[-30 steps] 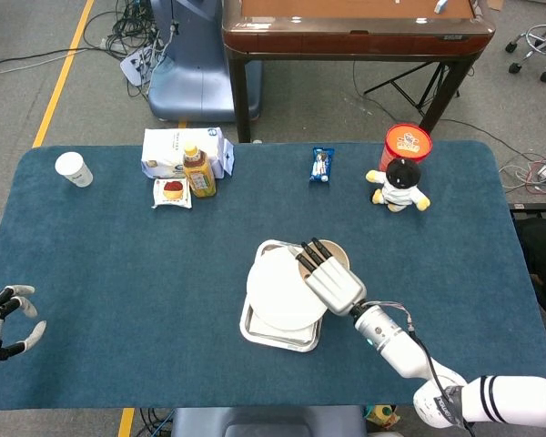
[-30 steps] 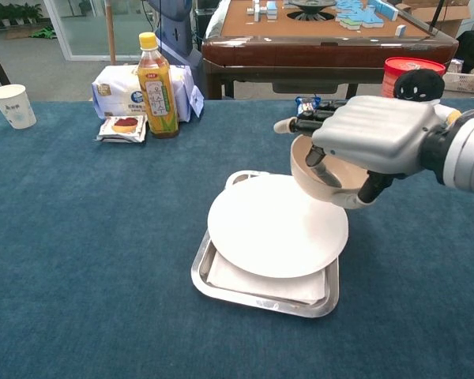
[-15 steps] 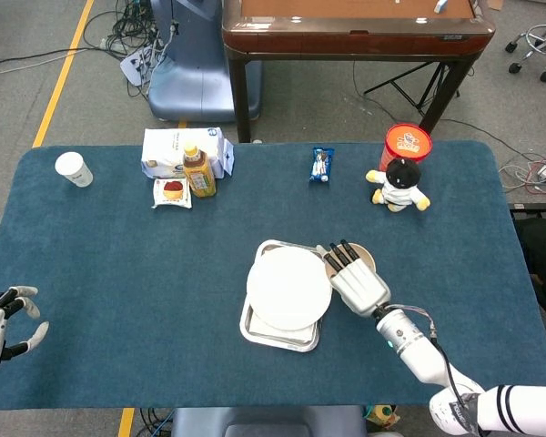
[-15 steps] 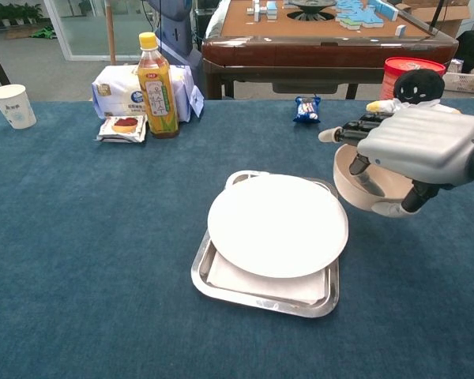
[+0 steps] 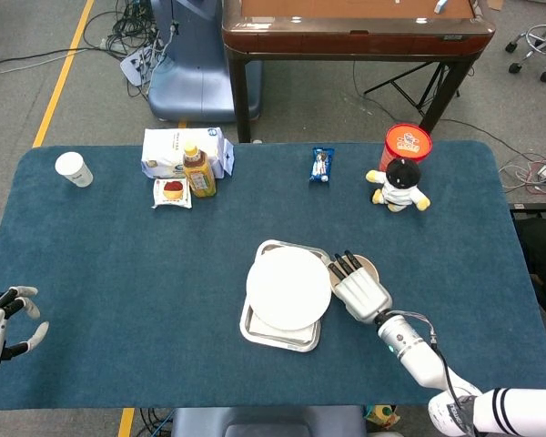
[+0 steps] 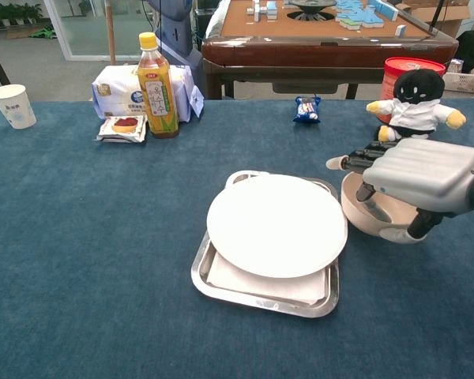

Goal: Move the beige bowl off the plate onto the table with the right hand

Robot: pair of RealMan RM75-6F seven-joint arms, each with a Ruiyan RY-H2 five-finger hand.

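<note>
**Bowl at counter level beside the plate, right robot hand gripping its rim**

The right robot hand (image 6: 426,175) grips the beige bowl (image 6: 373,213) at its rim: dark fingers (image 6: 366,192) reach inside the bowl while the thumb sits against the outer wall. This pinch across the rim leaves the base free to meet the surface. The bowl sits just right of the white plate (image 6: 276,224), off it and low on the counter (image 6: 79,237); whether its base is fully down cannot be told. Judged from this, only release and withdrawal remain.

The plate rests on a metal tray (image 6: 262,286), which raises it above the cloth, so the bowl had to clear that edge.

The left robot hand (image 5: 2,320) hangs at the counter's near left edge, fingers apart, holding nothing.

The counter is covered in dark blue cloth. At its far side stand a paper cup (image 6: 7,106), a drink bottle (image 6: 157,76), a snack packet (image 6: 123,126), a red tub (image 5: 406,144) and a plush doll (image 6: 415,99). Behind is a brown table (image 5: 355,27) on grey floor with loose cables.
</note>
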